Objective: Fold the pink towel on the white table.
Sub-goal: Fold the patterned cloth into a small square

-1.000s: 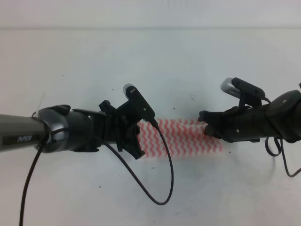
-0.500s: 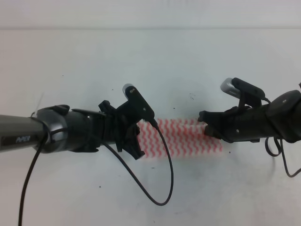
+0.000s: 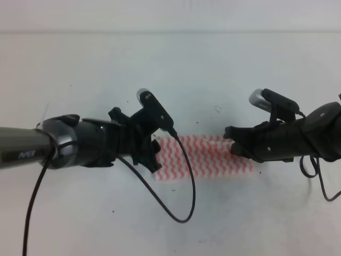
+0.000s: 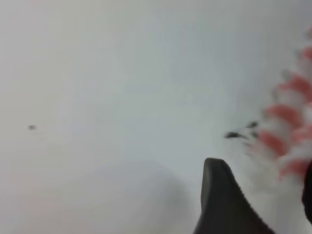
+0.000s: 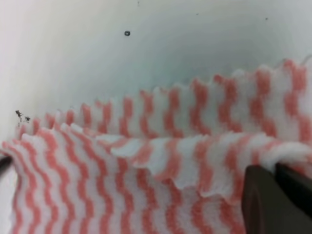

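The pink towel (image 3: 213, 157) lies as a folded strip on the white table (image 3: 170, 69), between the two arms. My left gripper (image 3: 154, 156) hovers at the strip's left end. In the left wrist view its fingers (image 4: 222, 200) stand apart, open, with the blurred towel edge (image 4: 287, 146) just beyond them. My right gripper (image 3: 230, 140) is at the strip's upper right corner. The right wrist view shows its fingertips (image 5: 261, 195) pressed together on a raised fold of the towel (image 5: 146, 146), whose layers overlap there.
A black cable (image 3: 176, 208) loops from the left arm down onto the table in front of the towel. Small dark specks (image 3: 217, 109) dot the white surface. The table's far edge (image 3: 170, 32) runs across the top.
My left gripper has shifted slightly up and to the left, uncovering the towel's lower left corner. The right arm and the towel's right end have stayed put.
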{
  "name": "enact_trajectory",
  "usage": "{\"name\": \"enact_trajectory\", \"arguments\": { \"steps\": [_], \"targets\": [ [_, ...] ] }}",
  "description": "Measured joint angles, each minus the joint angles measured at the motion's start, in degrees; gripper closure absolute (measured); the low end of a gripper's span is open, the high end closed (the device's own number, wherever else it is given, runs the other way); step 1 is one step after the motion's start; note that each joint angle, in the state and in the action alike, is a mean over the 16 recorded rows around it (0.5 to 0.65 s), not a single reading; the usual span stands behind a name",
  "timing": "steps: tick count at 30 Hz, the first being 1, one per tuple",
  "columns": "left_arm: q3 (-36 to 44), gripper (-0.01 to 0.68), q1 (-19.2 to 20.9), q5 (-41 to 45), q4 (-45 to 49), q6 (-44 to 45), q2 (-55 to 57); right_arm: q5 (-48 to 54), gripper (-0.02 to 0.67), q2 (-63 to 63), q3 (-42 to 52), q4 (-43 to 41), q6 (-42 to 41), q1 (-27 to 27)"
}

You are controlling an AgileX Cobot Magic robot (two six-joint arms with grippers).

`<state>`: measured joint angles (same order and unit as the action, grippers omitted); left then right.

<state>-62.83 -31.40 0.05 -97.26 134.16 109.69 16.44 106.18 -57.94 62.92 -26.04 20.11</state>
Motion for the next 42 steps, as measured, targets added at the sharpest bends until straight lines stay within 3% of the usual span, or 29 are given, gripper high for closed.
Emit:
{"name": "enact_trajectory", "arguments": {
  "steps": [4, 9, 18, 24, 42],
  "targets": [
    [-1.4, 0.355, 0.0, -1.4, -0.3, -1.6, -0.4, 0.1, 0.666, 0.0, 0.0, 0.0, 0.0, 0.0],
    [-2.6, 0.416, 0.0, 0.5, 0.3, -4.9, -0.9, 0.1, 0.666, 0.0, 0.0, 0.0, 0.0, 0.0],
    [-2.3, 0.577, -0.6, 16.4, 0.9, -8.8, -0.9, 0.2, 0.666, 0.0, 0.0, 0.0, 0.0, 0.0],
    [-1.9, 0.644, -1.1, 26.3, 1.0, -7.6, 1.0, 0.2, 0.666, -0.1, 0.0, 0.1, 0.0, 0.0],
    [-6.8, 0.677, -1.2, 28.9, 0.9, -6.2, 8.7, 0.2, 0.666, -0.1, 0.0, 0.3, 0.0, 0.0]
  ]
}}
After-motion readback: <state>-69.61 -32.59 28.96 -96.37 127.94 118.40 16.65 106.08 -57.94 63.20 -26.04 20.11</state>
